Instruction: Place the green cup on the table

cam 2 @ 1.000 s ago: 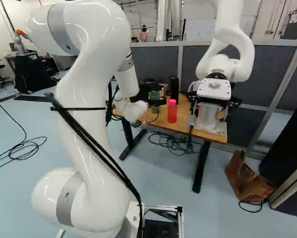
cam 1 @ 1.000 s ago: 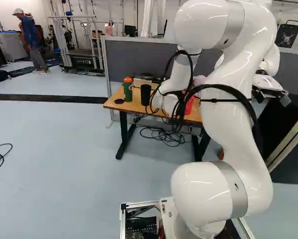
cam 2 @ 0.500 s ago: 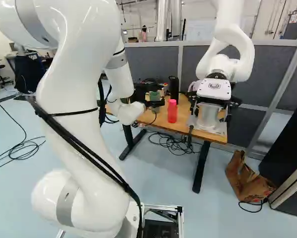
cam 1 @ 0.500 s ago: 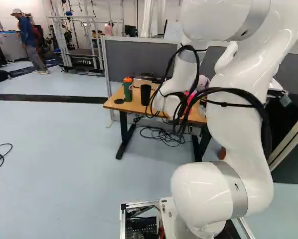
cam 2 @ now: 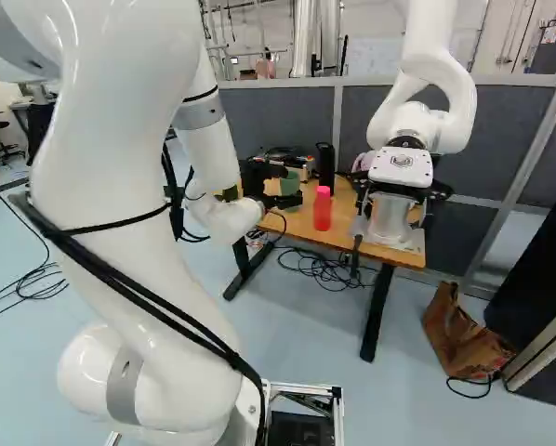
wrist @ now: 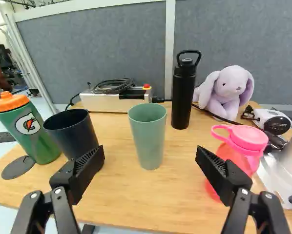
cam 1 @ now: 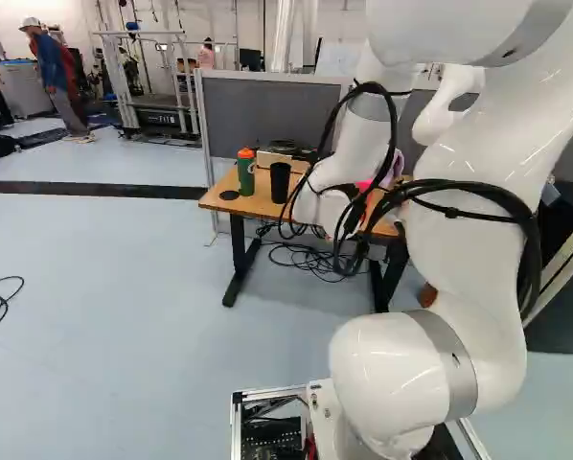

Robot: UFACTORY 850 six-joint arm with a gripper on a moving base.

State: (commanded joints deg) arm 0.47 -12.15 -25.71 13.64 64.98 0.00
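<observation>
Green cup (wrist: pixel 148 139) stands upright on the wooden table (wrist: pixel 121 195), ahead of the gripper (cam 2: pixel 292 184), in line with the gap between its two fingers. The fingers are spread wide, with nothing held between them, and neither one touches the cup. In the left base view the arm (cam 1: pixel 469 249) hides the cup; in the right base view it shows partly, behind the gripper.

Just behind the cup rises a black bottle (wrist: pixel 183 92) with a loop handle. A dark cup (wrist: pixel 75 134) stands on one side of the green cup, partly covered by the nearer finger; whether that finger touches it I cannot tell. On the other side is a pink bottle (wrist: pixel 246 146), partly behind the second finger. Past the dark cup stands a green bottle (wrist: pixel 31 131) with an orange cap, and a flat dark disc (wrist: pixel 17 167) lies near its foot.

Farther back, a white box (wrist: pixel 104 102) carries a coiled cable (wrist: pixel 114 86) and a red button (wrist: pixel 146 87). A purple plush bunny (wrist: pixel 231 85) sits beside the black bottle, in front of the grey partition (wrist: pixel 97 53).

Another robot (cam 2: pixel 427 111) reaches down to the table's far end, at the right of the right base view. Loose cables (cam 2: pixel 320 267) lie on the floor under the table, and a brown paper bag (cam 2: pixel 464 339) stands on the floor near that end.
</observation>
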